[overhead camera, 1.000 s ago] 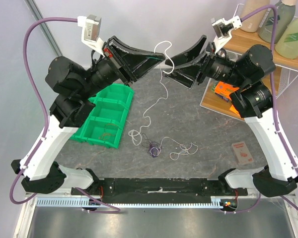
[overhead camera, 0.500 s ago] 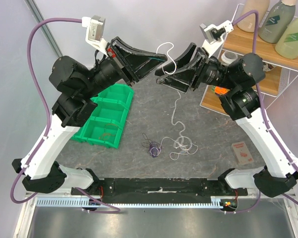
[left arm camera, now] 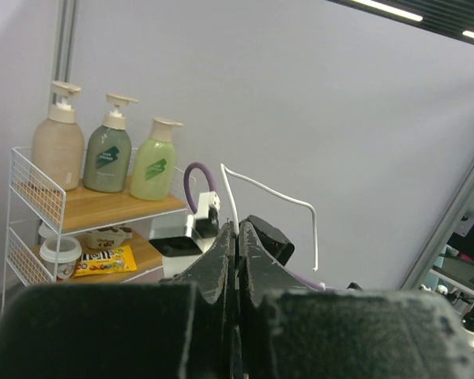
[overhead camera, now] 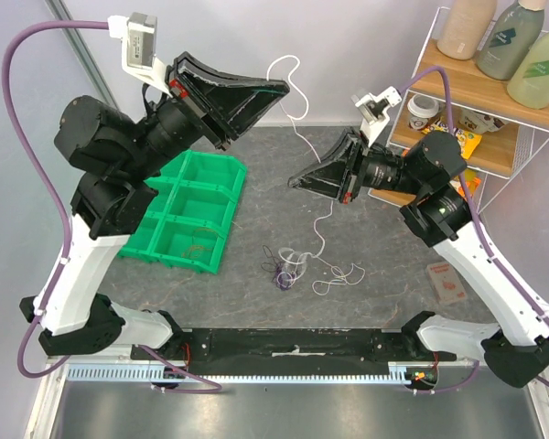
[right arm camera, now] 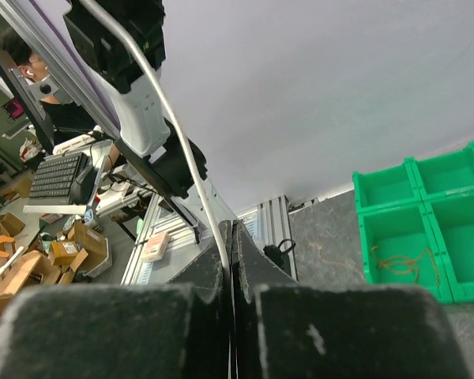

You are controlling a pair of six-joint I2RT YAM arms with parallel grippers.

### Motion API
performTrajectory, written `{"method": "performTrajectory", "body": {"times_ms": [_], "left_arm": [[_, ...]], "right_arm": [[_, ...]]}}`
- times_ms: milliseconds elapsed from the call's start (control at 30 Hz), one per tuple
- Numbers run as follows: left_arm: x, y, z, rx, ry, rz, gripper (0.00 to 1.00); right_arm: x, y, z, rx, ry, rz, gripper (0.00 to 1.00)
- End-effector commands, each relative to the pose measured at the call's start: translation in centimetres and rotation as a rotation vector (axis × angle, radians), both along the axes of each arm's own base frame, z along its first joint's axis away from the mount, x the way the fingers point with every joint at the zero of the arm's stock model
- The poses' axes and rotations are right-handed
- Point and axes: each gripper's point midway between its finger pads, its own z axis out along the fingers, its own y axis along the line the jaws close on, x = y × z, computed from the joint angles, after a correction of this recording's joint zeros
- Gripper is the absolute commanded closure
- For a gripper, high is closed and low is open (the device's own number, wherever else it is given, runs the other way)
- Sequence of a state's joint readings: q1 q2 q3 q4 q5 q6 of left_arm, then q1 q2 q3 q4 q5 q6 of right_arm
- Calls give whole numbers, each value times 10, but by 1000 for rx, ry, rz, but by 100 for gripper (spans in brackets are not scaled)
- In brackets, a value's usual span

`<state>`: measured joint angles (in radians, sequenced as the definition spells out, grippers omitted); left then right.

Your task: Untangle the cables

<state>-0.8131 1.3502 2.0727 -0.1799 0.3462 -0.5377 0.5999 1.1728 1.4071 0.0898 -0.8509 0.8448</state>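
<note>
Black left end effector [overhead camera: 282, 88], upper centre, and black right end effector [overhead camera: 296, 182], mid-frame, both clench the thin white cable [left arm camera: 314, 237]; we should part them slowly (purple-and-dark tangle [overhead camera: 281, 273] rests lower centre, on the grey table [overhead camera: 375, 247]).

My L arm [overhead camera: 101, 151] is up high, L gripper [overhead camera: 278, 89] pinched closed, pointing right. R arm [overhead camera: 457, 229] lower, R gripper [overhead camera: 297, 182] closed too, pointing left.
</note>
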Motion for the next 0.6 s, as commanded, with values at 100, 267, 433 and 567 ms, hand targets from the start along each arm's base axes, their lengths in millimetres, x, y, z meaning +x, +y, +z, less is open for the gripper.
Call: {"method": "performTrajectory", "body": {"times_ms": [100,267,433,567], "left_arm": [[8,19,24,-29,-90,127,98],[13,39,35,-57,-111,228,98],[17,54,41,-75,-119,304,98],[20,68,48,-87,-142,378,98]], "right_arm": [[-8,2,-30,-34,-5,7,100],[-12,9,-53,-62,33,31,100],[-12,16,-72,-93,57,45,100],[-10,19,-95,-147,70,33,100]]}}
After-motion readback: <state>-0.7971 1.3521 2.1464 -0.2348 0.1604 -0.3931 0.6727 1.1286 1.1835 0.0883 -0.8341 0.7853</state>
